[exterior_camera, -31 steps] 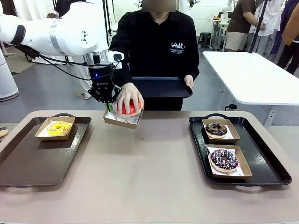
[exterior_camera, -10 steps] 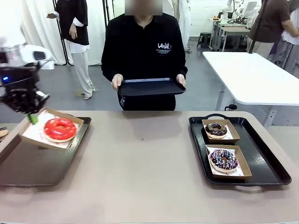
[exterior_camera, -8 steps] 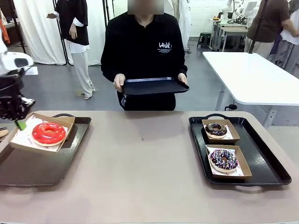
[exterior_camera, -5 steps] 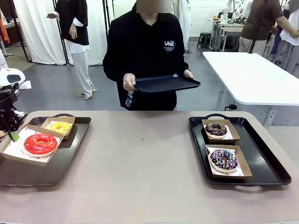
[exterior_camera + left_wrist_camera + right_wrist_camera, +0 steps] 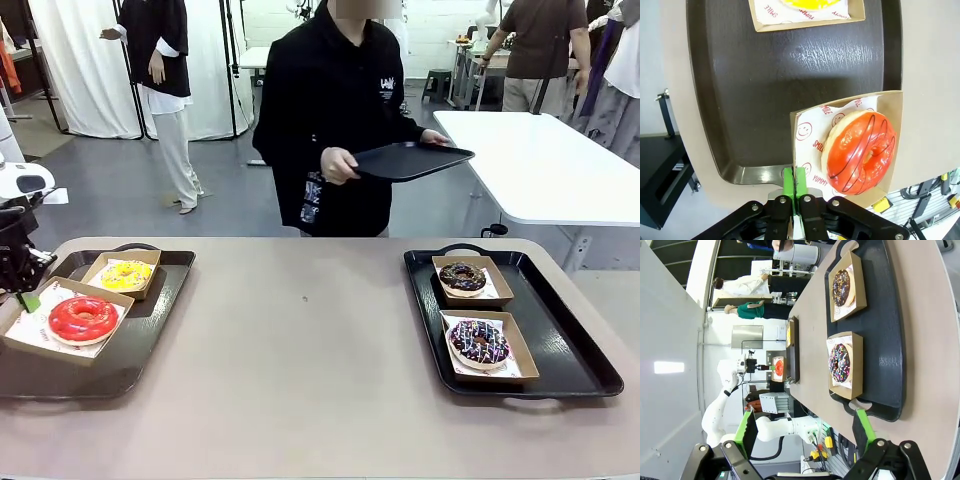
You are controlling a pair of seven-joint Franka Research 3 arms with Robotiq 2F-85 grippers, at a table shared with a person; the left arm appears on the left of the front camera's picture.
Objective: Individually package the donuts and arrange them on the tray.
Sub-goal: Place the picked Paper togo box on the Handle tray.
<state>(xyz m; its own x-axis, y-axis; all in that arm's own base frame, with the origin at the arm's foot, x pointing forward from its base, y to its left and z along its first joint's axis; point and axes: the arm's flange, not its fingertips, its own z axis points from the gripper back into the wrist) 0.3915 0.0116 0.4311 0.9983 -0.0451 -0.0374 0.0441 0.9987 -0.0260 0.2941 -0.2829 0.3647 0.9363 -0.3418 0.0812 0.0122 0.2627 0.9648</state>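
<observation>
On the table [image 5: 300,380], left tray [image 5: 150,330] carries the yellow donut [image 5: 126,275] box, left hand [image 5: 794,192] clamped on the edge of the red donut [image 5: 862,152] box [image 5: 890,107] over tray's corner, right hand [image 5: 802,432] wide apart, empty, beside right tray [image 5: 890,340]

The middle of the table [image 5: 310,350] lies bare between the left tray [image 5: 100,365] and the right tray [image 5: 570,345]. Boxed donuts [image 5: 475,310] crowd the right tray's near side; the left tray's near half is under the held red donut box.
</observation>
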